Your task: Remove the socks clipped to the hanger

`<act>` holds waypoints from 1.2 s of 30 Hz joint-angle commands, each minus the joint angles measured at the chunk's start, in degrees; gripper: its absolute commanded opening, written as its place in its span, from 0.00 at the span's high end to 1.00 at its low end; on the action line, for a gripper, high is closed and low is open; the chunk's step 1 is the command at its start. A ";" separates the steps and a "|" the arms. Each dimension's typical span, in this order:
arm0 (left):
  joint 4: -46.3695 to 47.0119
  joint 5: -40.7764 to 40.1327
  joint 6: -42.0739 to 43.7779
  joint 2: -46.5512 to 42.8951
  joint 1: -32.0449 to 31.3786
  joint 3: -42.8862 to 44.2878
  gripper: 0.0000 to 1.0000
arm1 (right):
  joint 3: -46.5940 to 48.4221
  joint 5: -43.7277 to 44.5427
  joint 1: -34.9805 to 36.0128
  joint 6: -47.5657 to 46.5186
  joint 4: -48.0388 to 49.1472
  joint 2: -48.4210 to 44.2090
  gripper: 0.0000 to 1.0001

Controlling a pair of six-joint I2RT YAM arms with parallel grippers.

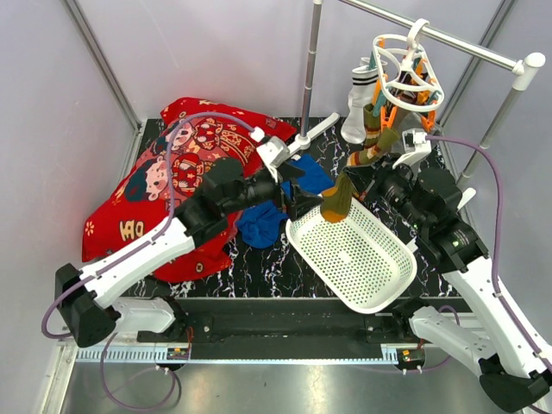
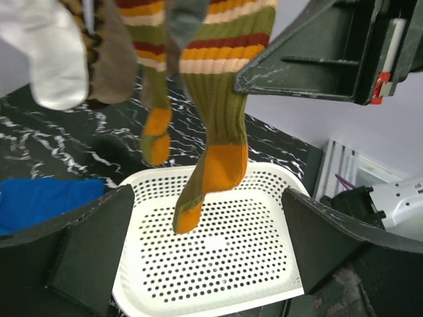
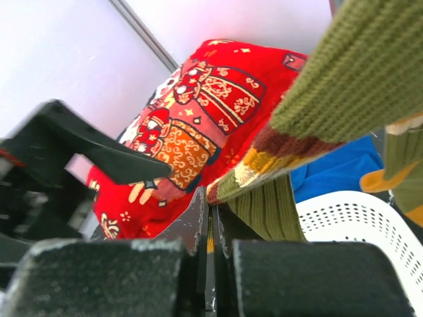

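So the right hand (image 3: 211,221) is pressed together low on one olive-green sock (image 2: 213,125). A sliver of orange is seen between the fingers (image 3: 192,228), so the ribbed cloth is probably pinched there, though that close view is too cramped for it to be called certain.

The sock is stretched from the hanger (image 1: 405,67) down towards the white basket (image 1: 379,259), with its orange toe dangling right above the mesh. That placement makes sense: once the sock is tugged free of the hanger, it can be dropped straight in.

The left hand (image 2: 208,247) is held wide apart and empty at the basket's far corner, aimed up at the dangling toes. It is most likely moving in so the same sock can be grasped.

The hanger itself is hooked on the metal rail (image 1: 457,39) above the back right of the desk (image 1: 259,266). The white sock (image 1: 357,102) and another olive-green one (image 2: 156,122) are clipped to it. No sock is seen lying in the basket, so most of the job is left to be done.
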 commanded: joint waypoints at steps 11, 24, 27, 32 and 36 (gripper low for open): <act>11.97 0.92 6.82 11.91 -4.83 5.07 0.01 | 1.29 -1.46 -0.14 3.95 2.66 -4.17 1.00; 11.98 -12.00 2.43 16.13 -6.50 8.42 1.00 | 11.73 6.80 -0.14 10.28 -16.45 -3.65 0.29; 12.68 -12.70 2.78 15.78 -7.38 7.72 1.00 | 17.97 10.92 -0.14 9.50 -21.75 -2.06 0.30; 12.95 -20.16 6.11 16.13 -10.72 7.63 1.00 | 30.43 25.77 -0.14 7.91 -28.79 5.03 0.34; 12.95 -24.38 7.17 15.87 -12.91 7.72 1.00 | 41.78 26.58 -0.14 5.28 -36.08 12.60 0.42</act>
